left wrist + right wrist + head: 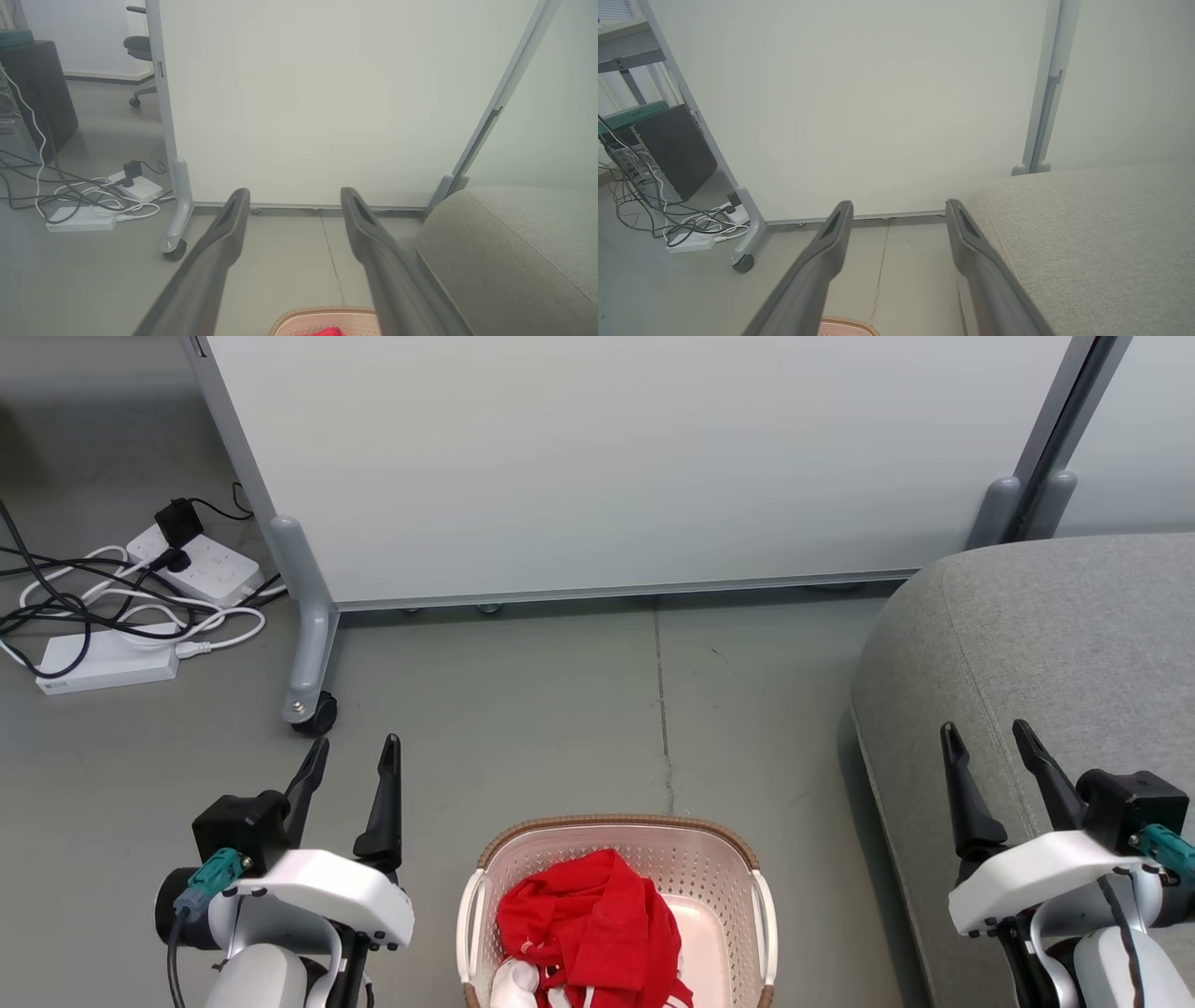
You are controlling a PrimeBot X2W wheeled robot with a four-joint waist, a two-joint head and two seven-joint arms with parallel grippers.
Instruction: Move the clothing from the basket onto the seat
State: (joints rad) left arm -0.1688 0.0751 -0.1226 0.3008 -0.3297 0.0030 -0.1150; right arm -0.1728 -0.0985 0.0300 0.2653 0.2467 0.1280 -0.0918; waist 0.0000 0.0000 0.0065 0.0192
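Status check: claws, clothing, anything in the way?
Left claw open, empty, left of basket. Right claw open, empty, over sofa edge. Red clothing heaped in basket, none seen on sofa. Cables far left, off the path.

Laundry basket (616,820): 1. Grey sofa (1046,644): 1. Grippers: 2, left gripper (356,741), right gripper (985,726). Power strips: 2, far power strip (201,565), near power strip (103,663). Red garments (588,924): heaped, count unclear. White cloth (513,985): 1.

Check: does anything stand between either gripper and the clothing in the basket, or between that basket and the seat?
Nothing visible does. The clothing lies uncovered in the open-topped basket, between the left gripper and the right gripper; just floor separates basket from seat.
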